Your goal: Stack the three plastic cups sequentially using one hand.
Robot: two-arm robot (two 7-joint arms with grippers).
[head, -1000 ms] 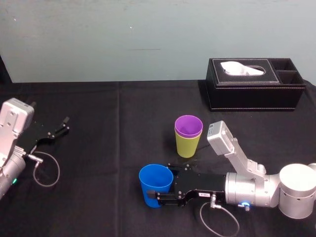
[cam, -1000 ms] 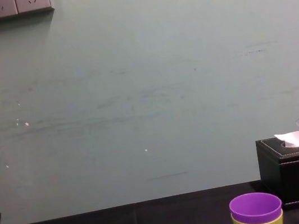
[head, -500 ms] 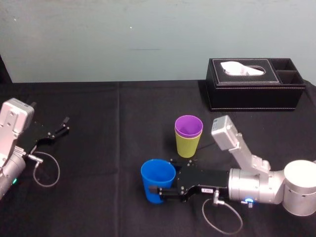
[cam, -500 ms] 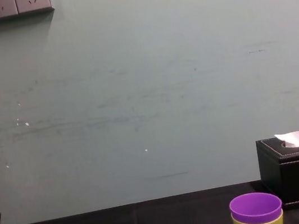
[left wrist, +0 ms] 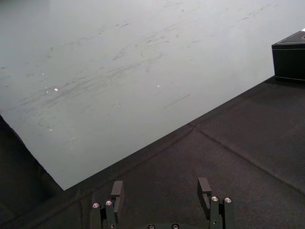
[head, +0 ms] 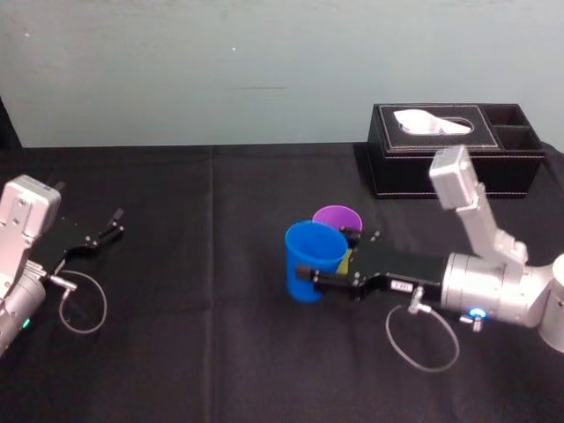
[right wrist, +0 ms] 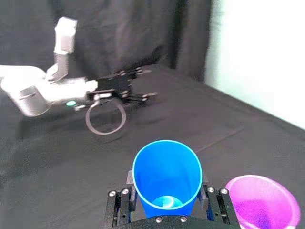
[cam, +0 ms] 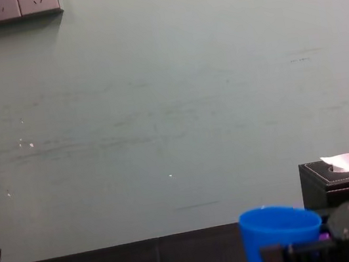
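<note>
My right gripper is shut on the blue cup and holds it upright above the table. The cup sits between the fingers in the right wrist view, where the blue cup is just beside the purple cup. The purple cup is nested in the lime cup, which is mostly hidden behind the gripper and the blue cup. In the chest view the blue cup hangs in front of the stack. My left gripper rests open at the table's far left.
A black tissue box with white tissue stands at the back right. A cable loop lies by the left arm. A black cloth covers the table, and a pale wall rises behind it.
The right gripper has lifted the blue cup off the front of the table and carried it back and to the right, next to the purple cup. The left arm has not moved.
</note>
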